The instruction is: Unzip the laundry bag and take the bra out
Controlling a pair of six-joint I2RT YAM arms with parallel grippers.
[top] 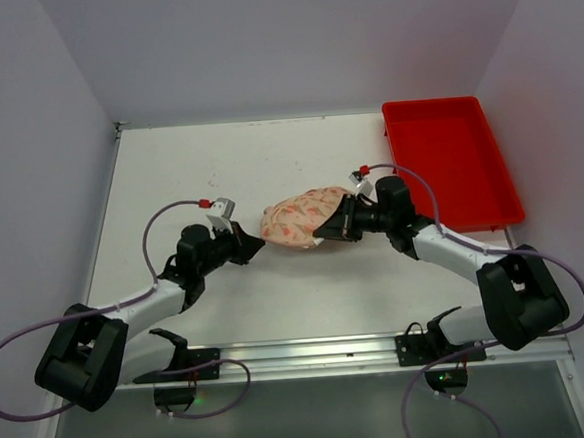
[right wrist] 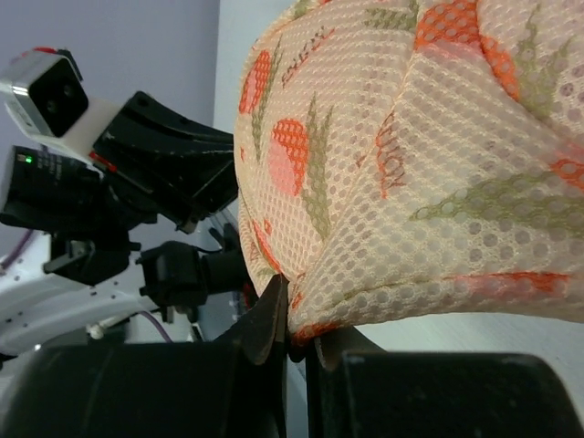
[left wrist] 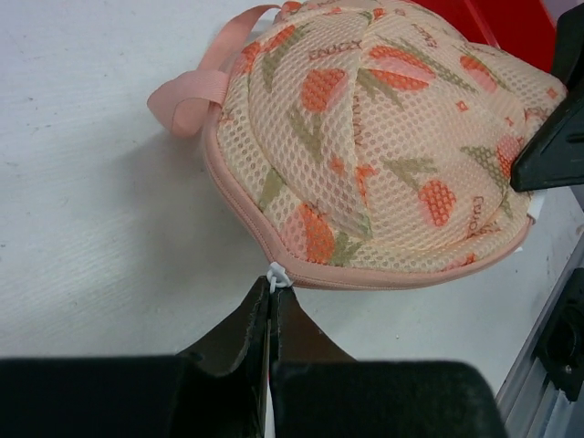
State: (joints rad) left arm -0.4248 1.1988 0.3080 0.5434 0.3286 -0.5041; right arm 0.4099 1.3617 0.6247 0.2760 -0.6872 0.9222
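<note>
The laundry bag (top: 302,218) is a cream-peach mesh case with orange floral print, held up above mid-table, zipped along its pink edge. My left gripper (top: 257,244) is at its left end, shut on the small white zipper pull (left wrist: 276,274). My right gripper (top: 323,233) is at the bag's right end, shut on a fold of the bag's mesh (right wrist: 310,319). The bag fills the left wrist view (left wrist: 374,146) and the right wrist view (right wrist: 411,164). A pink strap loop (left wrist: 187,99) sticks out at its far side. The bra is hidden.
A red tray (top: 449,163) stands at the back right of the white table (top: 189,176). A metal rail (top: 311,353) runs along the near edge between the arm bases. Grey walls close in the left, back and right.
</note>
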